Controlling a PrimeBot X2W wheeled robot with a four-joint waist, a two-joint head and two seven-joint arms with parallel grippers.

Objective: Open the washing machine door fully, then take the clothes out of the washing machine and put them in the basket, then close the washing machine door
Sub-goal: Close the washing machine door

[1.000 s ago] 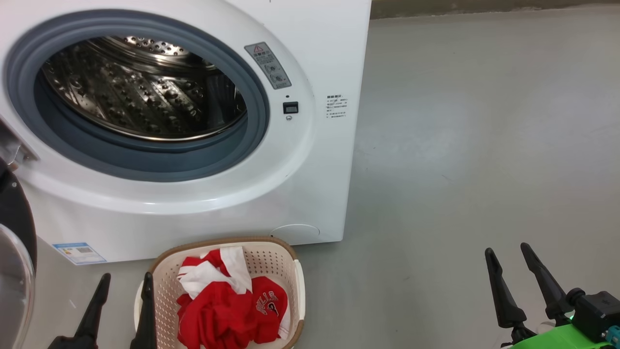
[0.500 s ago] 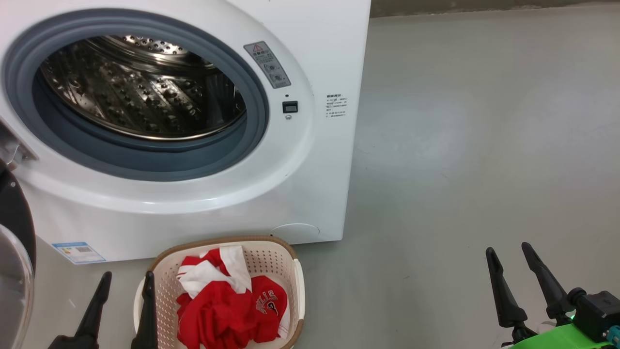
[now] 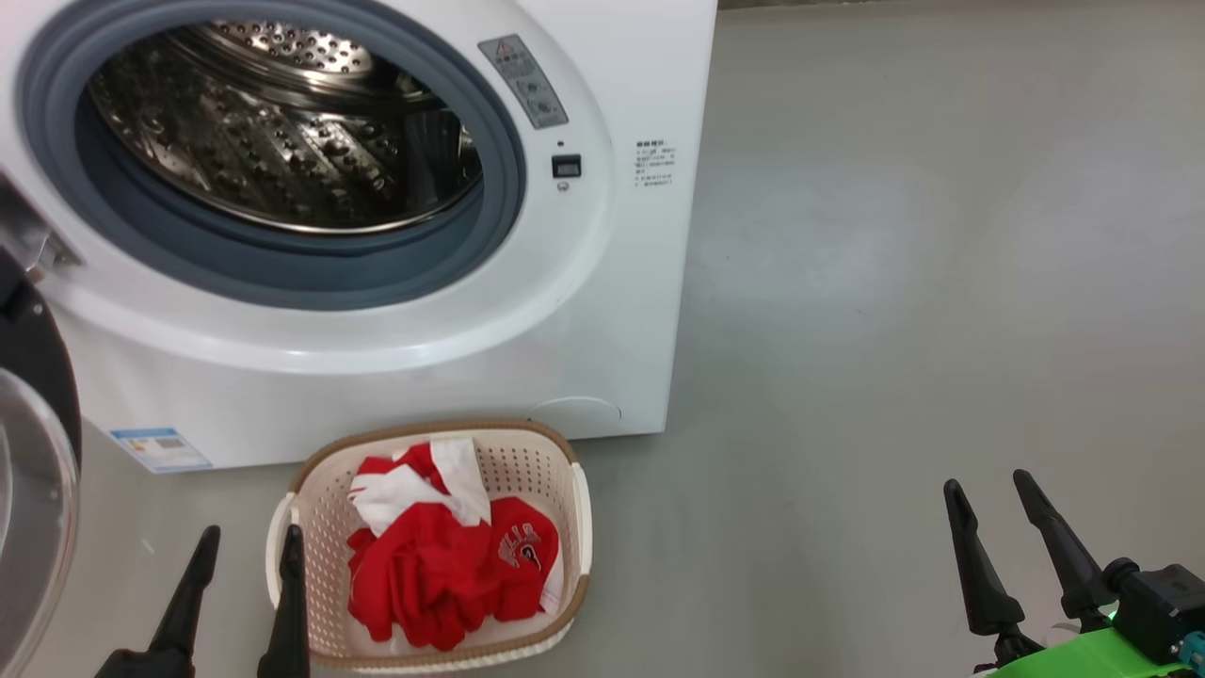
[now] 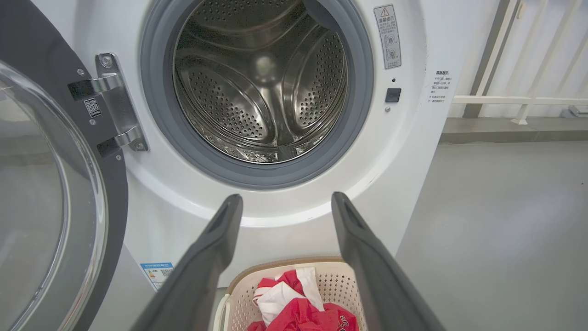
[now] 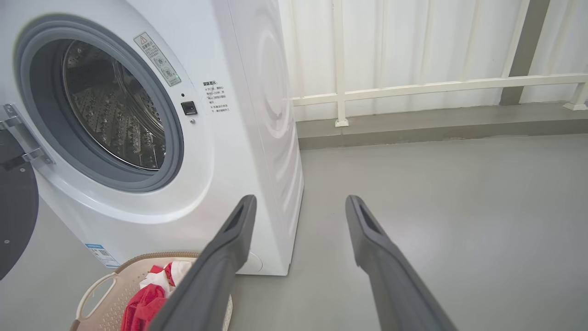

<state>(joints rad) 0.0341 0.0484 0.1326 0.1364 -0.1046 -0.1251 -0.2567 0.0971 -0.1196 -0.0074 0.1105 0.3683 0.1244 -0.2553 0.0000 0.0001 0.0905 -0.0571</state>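
Note:
The washing machine (image 3: 612,282) stands at the upper left with its steel drum (image 3: 282,122) showing no cloth inside. The washing machine door (image 3: 33,452) hangs open at the left edge, black rim and clear glass. On the floor in front sits the basket (image 3: 424,429), holding the red and white clothes (image 3: 442,565). My left gripper (image 3: 247,539) is open, low at the basket's left rim, its right finger overlapping the rim. In the left wrist view the left gripper (image 4: 285,197) points at the drum (image 4: 262,82) above the basket (image 4: 275,269). My right gripper (image 3: 987,485) is open and empty over bare floor, far right.
Grey floor (image 3: 894,282) stretches to the right of the machine. A white railing (image 5: 436,87) and a low kerb run along the wall behind it. The open door (image 4: 46,207) bulges close on my left arm's left side.
The whole head picture has shifted upward, so the camera has moved. Both grippers remain open; the clothes in the basket lie as before.

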